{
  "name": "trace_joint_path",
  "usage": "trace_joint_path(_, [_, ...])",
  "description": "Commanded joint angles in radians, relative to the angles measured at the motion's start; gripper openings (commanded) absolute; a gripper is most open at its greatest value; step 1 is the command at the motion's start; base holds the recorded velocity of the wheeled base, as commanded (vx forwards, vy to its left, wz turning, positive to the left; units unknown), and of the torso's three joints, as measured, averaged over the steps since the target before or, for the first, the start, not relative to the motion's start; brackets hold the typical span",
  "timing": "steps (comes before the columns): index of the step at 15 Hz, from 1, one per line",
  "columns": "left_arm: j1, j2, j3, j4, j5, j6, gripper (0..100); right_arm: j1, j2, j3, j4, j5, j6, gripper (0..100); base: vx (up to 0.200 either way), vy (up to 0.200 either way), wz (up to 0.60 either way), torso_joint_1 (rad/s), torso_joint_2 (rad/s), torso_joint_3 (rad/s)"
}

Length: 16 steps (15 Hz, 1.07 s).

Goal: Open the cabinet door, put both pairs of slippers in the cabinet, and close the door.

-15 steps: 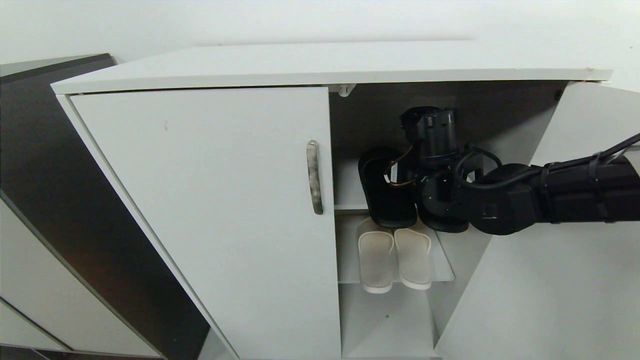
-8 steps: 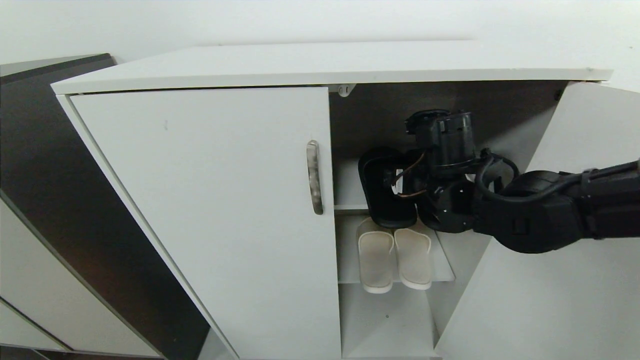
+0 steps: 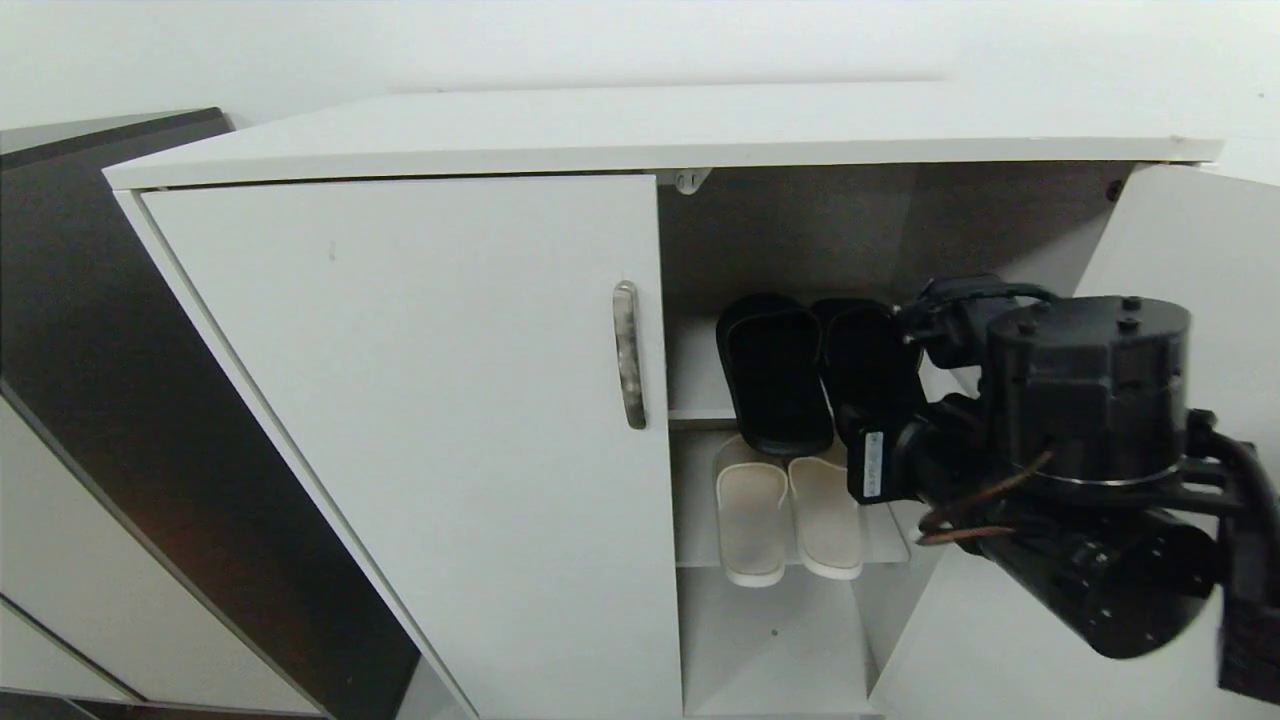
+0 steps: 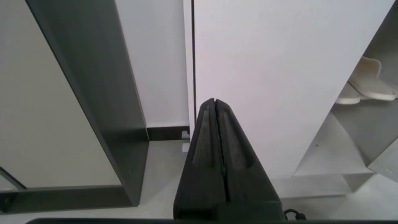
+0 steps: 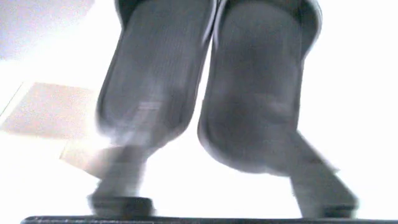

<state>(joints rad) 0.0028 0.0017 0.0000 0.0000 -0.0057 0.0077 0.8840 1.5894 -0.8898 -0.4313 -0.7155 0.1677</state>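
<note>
Just outside the cabinet (image 3: 650, 130), right end effector (image 5: 217, 180) spread, facing black slippers (image 3: 775, 375); left end effector (image 4: 215, 107) pressed together

The right arm (image 3: 1100, 560) is finished in matte black and built from cylindrical housings. Its drum-shaped joint (image 3: 1090, 400) is capped by a flat top in which small screws (image 3: 1127, 303) are set. A thin brown cable (image 3: 985, 490) is looped beneath it, and a white label (image 3: 873, 465) is carried on a small black block. The left gripper (image 4: 215, 102) is formed of two black, ridged fingers (image 4: 205, 146), tapered to a rounded tip.
</note>
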Motion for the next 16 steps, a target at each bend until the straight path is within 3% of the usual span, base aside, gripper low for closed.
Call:
trace_joint_path(1, [0.0,0.0,0.0,0.0,0.0,0.0,0,0.044,-0.123,0.101,-0.006,0.007,0.001,0,0.0,0.0,0.0,0.0,0.0,0.0])
trace_joint_path(9, [0.0,0.0,0.0,0.0,0.0,0.0,0,0.078,-0.101,0.157,-0.006,0.065,0.035,0,0.0,0.0,0.0,0.0,0.0,0.0])
trace_joint_path(16, [0.0,0.0,0.0,0.002,-0.002,0.0,0,0.104,-0.1,0.137,-0.006,0.062,0.038,0,-0.2,0.0,0.0,0.002,0.0,0.003])
